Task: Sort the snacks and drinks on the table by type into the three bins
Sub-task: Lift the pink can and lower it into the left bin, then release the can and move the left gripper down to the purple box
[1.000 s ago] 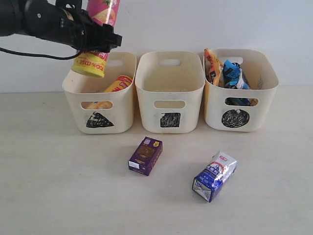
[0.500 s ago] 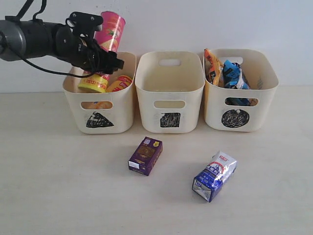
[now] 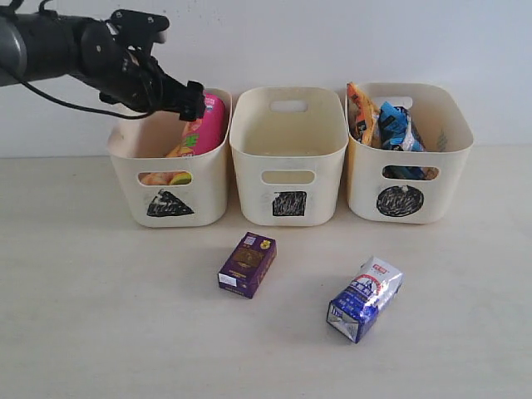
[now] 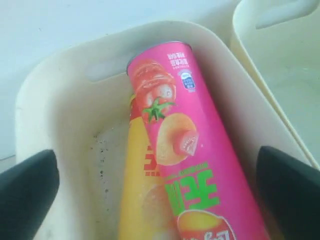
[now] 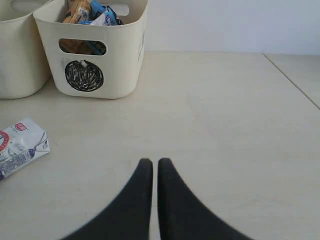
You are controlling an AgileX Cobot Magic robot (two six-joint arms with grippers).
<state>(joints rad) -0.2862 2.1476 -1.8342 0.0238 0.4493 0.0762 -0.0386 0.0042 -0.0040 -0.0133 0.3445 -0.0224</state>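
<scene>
Pink tube (image 3: 202,125) now in triangle bin (image 3: 125,198) — seemingly released.

A pale beige, faintly grained flat counter (image 3: 100,316) meets a plain white wall (image 3: 332,41) under soft, even light

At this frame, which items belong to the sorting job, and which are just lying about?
Job: pink tube, yellow tube, orange bag, blue bag, purple box, blue-and-white carton, triangle bin, square bin, circle bin.
Lying about: nothing else visible on the table.
</scene>
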